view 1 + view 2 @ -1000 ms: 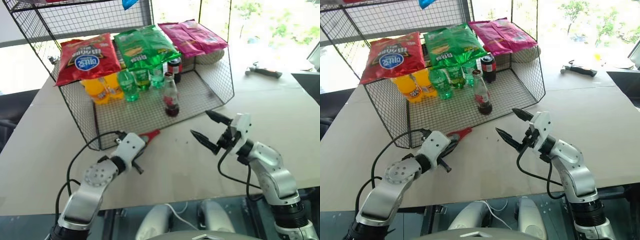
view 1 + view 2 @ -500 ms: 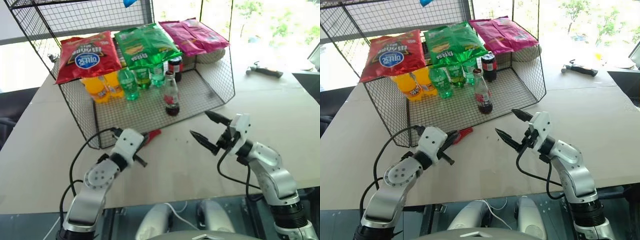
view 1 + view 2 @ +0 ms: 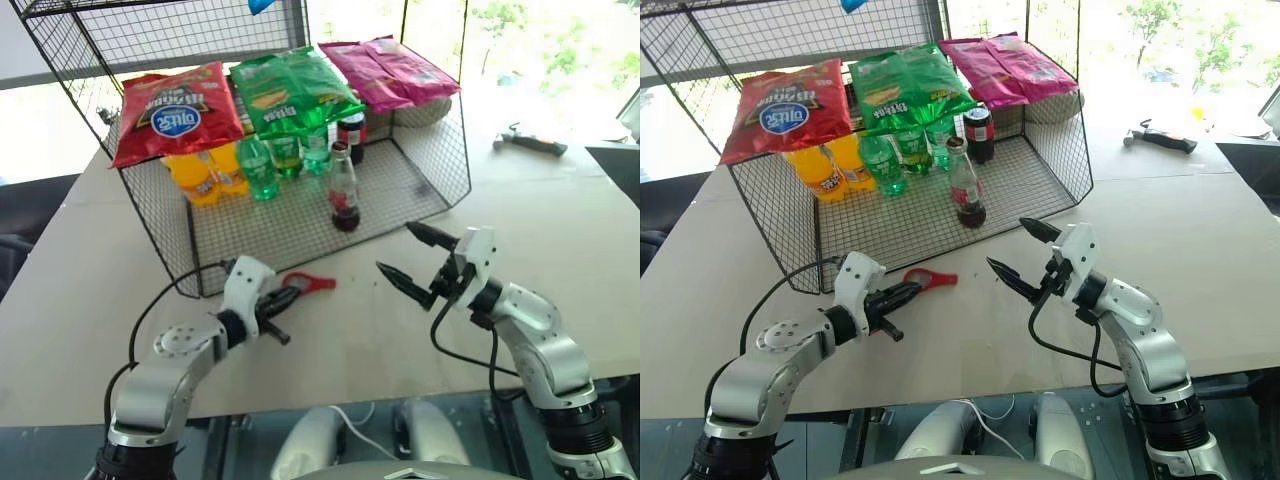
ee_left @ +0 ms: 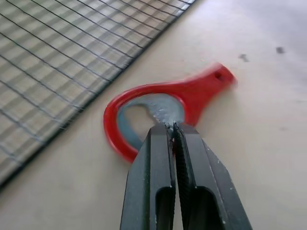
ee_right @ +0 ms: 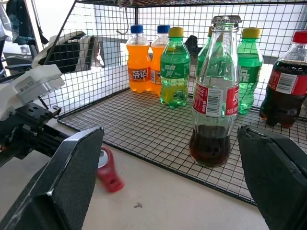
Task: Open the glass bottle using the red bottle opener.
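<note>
A small clear glass bottle (image 3: 343,190) with a narrow neck, a metal cap, a red-and-white label band and dark red liquid filling its lower part stands upright on the floor of a black wire-mesh rack (image 3: 300,215), near the rack's open front edge. Behind it, at the back of the rack, stand two orange plastic soda bottles (image 3: 205,175), several green plastic bottles (image 3: 258,168) and a squat dark bottle with a red label (image 3: 350,135); glossy crinkled snack bags in red (image 3: 175,110), green (image 3: 290,90) and pink (image 3: 385,70) lie on top. The pale, smooth tabletop (image 3: 330,340) in front carries a few small dark specks. The small flat red bottle opener (image 4: 163,103), with a ring-shaped head lined by a dull metal insert and a tapered handle pierced by a tiny hole, sits just outside the rack's front edge and left of the glass bottle. The left gripper (image 4: 172,132) has its two black fingers pressed together with almost no gap, their tips pinching the ring head of the opener at its inner metal lip, the handle pointing away from the gripper. The right gripper (image 3: 412,258) hovers above the table, in front of and a little right of the glass bottle, its black pointed fingers spread wide with nothing between them and touching nothing. A dark hand tool (image 3: 528,144) lies well apart at the far right of the table.
</note>
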Robot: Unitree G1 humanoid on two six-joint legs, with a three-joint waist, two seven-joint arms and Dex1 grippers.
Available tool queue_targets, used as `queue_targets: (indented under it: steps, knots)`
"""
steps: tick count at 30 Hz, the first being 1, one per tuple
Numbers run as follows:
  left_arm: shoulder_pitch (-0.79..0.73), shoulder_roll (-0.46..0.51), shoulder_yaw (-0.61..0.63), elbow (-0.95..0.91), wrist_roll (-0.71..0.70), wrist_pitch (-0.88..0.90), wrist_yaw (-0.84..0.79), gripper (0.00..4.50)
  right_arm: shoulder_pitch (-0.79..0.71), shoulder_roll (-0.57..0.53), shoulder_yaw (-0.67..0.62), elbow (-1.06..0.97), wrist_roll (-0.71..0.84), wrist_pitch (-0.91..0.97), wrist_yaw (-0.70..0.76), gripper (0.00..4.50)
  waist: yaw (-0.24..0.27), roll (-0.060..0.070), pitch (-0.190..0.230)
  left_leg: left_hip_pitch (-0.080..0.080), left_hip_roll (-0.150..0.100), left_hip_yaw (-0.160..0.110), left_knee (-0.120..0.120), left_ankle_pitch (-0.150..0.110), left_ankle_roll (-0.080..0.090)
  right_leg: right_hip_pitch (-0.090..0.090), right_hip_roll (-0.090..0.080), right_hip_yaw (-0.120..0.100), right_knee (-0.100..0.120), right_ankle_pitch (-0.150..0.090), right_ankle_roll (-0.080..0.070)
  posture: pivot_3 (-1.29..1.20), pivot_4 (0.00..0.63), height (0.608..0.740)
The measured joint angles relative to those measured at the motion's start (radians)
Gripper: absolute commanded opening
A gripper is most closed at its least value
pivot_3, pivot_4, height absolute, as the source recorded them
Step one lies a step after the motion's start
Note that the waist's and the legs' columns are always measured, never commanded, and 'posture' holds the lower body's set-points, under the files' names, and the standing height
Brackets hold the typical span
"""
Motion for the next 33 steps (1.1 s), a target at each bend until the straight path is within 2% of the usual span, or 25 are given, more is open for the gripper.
queue_targets:
  steps: [3, 9, 12, 19, 25, 29, 32, 33]
  knots:
    - [0.019, 0.014, -0.023, -0.024, -0.052, -0.003, -0.051, 0.17, 0.0, 0.002, 0.0, 0.0, -0.004, 0.0, -0.002, 4.5, 0.0, -0.001, 0.002, 0.0, 0.0, 0.0, 0.0, 0.0, 0.0, 0.0, 0.0, 0.0, 0.0, 0.0, 0.0, 0.0, 0.15, 0.735]
    - [0.023, 0.009, -0.026, -0.037, -0.033, -0.091, -0.026, 0.17, -0.005, -0.034, 0.039, 0.011, -0.032, 0.022, 0.018, 4.5, 0.0, -0.001, 0.004, 0.0, 0.0, 0.0, 0.0, 0.0, 0.0, 0.0, 0.0, 0.0, 0.0, 0.0, 0.0, 0.0, 0.15, 0.735]
    - [0.037, -0.044, 0.014, -0.041, -0.038, -0.198, -0.007, 0.17, -0.045, -0.094, 0.102, 0.036, -0.09, 0.046, 0.06, 4.5, -0.001, -0.002, 0.005, 0.0, 0.0, 0.0, 0.0, 0.0, 0.0, 0.0, 0.0, 0.0, 0.0, 0.0, 0.0, 0.0, 0.15, 0.735]
    - [0.132, -0.086, 0.091, -0.064, -0.039, -0.352, 0.04, 0.17, -0.228, -0.127, 0.215, 0.112, -0.154, 0.111, 0.152, 4.5, 0.002, -0.004, 0.008, -0.003, 0.0, -0.001, 0.0, 0.0, -0.001, -0.003, 0.0, -0.001, 0.0, 0.0, -0.001, 0.0, 0.15, 0.735]
    - [0.241, -0.106, 0.188, -0.065, 0.012, -0.387, 0.145, 0.17, -0.444, -0.07, 0.417, 0.253, -0.256, 0.261, 0.244, 4.5, 0.001, -0.005, 0.008, -0.01, 0.0, 0.0, 0.001, 0.001, -0.001, -0.009, 0.0, 0.0, 0.0, 0.001, -0.001, 0.0, 0.15, 0.735]
    - [0.25, -0.154, 0.19, -0.064, 0.014, -0.406, 0.194, 0.17, -0.514, 0.034, 0.478, 0.354, -0.289, 0.337, 0.237, 4.5, 0.002, -0.005, 0.008, -0.01, 0.0, -0.001, 0.001, 0.001, -0.001, -0.01, -0.001, -0.001, 0.0, 0.001, -0.001, 0.0, 0.15, 0.735]
    - [0.262, -0.168, 0.189, -0.064, 0.026, -0.418, 0.211, 0.17, -0.543, 0.07, 0.509, 0.414, -0.333, 0.35, 0.222, 4.5, 0.002, -0.005, 0.008, -0.01, -0.001, -0.001, 0.001, 0.001, -0.001, -0.01, -0.001, -0.001, 0.0, 0.001, -0.002, 0.0, 0.15, 0.735]
    - [0.264, -0.169, 0.188, -0.063, 0.027, -0.419, 0.214, 0.06, -0.549, 0.07, 0.513, 0.419, -0.341, 0.349, 0.225, 4.24, 0.001, -0.005, 0.008, -0.01, -0.001, -0.001, 0.001, 0.0, -0.001, -0.01, -0.001, -0.001, 0.0, 0.001, -0.001, 0.0, 0.15, 0.735]
